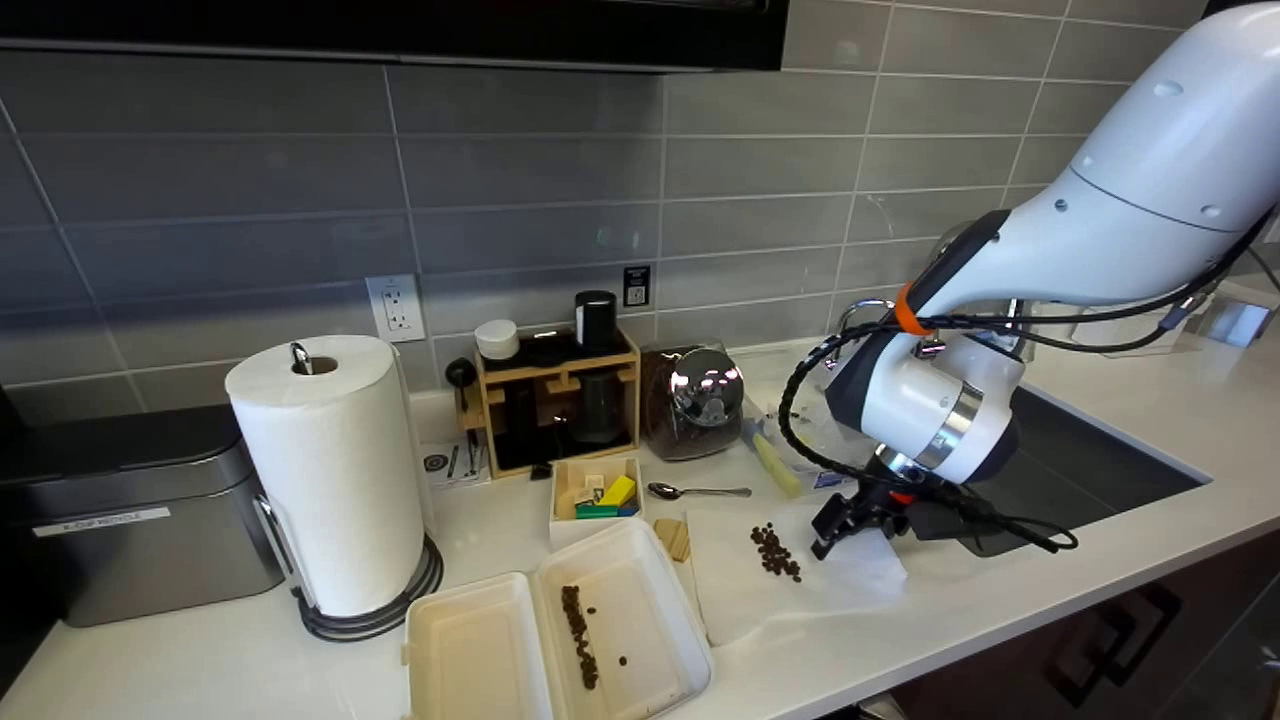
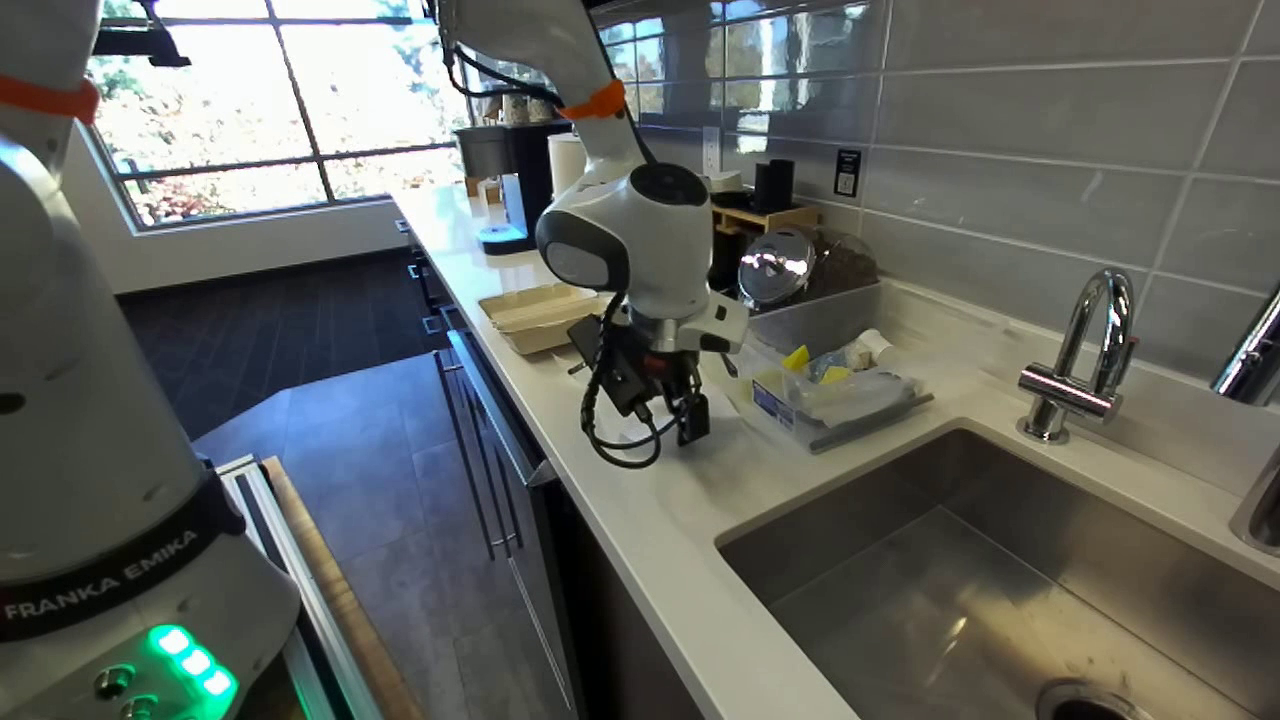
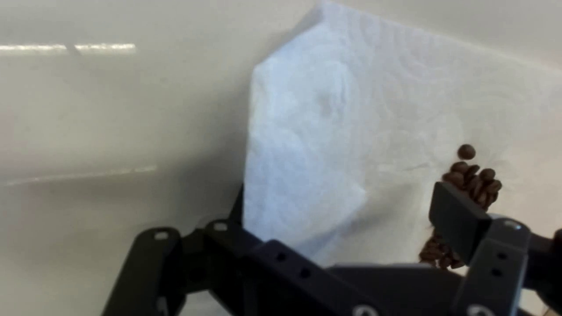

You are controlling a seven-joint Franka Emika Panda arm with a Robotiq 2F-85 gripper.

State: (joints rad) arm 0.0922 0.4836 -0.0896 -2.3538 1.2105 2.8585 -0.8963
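My gripper (image 3: 340, 199) stands open low over a white paper towel (image 3: 303, 131) on the counter. A folded-up edge of the towel rises between the jaws and hides the tip of the left finger in the wrist view. The right finger's pad (image 3: 459, 219) hangs in front of a small pile of brown coffee beans (image 3: 478, 186), covering part of it. Whether the towel touches either finger I cannot tell. In an exterior view the gripper (image 1: 838, 530) is just beside the bean pile (image 1: 775, 553). The black fingers (image 2: 693, 420) also show in an exterior view, low at the counter.
An open takeout container (image 1: 680, 660) holds a row of beans. Behind stand a small box (image 1: 575, 535), a spoon (image 1: 700, 491), a glass jar (image 1: 665, 425) and a paper towel roll (image 1: 325, 480). A plastic bin (image 2: 775, 410) and the sink (image 2: 850, 550) are close by.
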